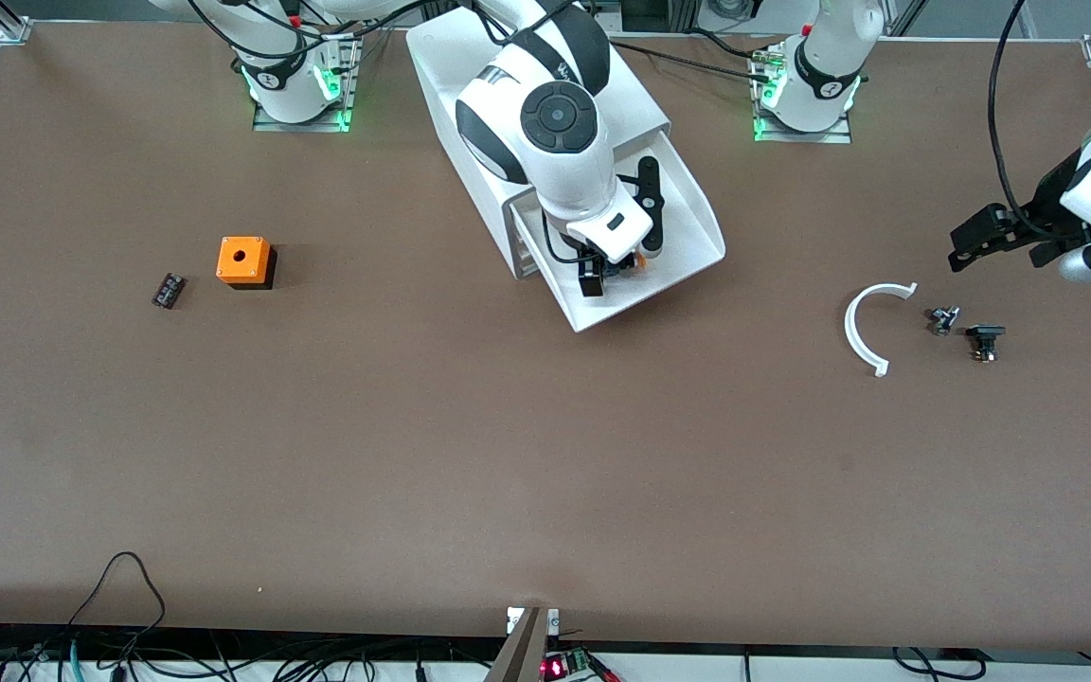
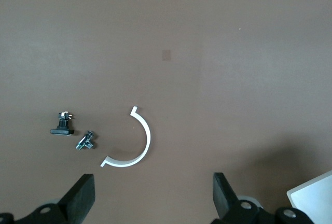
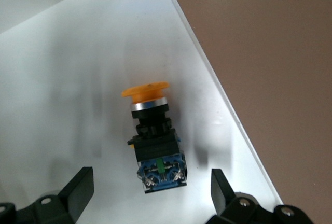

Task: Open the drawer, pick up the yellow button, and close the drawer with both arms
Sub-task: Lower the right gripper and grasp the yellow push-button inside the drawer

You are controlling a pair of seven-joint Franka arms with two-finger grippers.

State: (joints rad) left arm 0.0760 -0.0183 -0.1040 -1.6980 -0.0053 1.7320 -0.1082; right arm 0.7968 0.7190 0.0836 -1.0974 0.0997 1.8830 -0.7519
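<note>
The drawer point(image 1: 692, 232) stands pulled out of the white cabinet point(image 1: 441, 71), toward the front camera. The button point(image 1: 638, 260) lies on its side on the drawer floor point(image 3: 62, 79); in the right wrist view the button point(image 3: 153, 141) shows an orange cap, a black body and a blue terminal end. My right gripper point(image 1: 605, 275) point(image 3: 153, 198) hangs open just above it, one finger on either side of the blue end, touching nothing. Over the table at the left arm's end, my left gripper point(image 1: 967, 244) point(image 2: 154, 203) is open and empty.
A white half-ring point(image 1: 863, 327) point(image 2: 136, 146), a small metal part point(image 1: 943, 319) point(image 2: 85, 141) and a small black part point(image 1: 985, 339) point(image 2: 62, 125) lie below the left gripper. An orange cube with a hole point(image 1: 243, 260) and a small dark piece point(image 1: 169, 290) sit toward the right arm's end.
</note>
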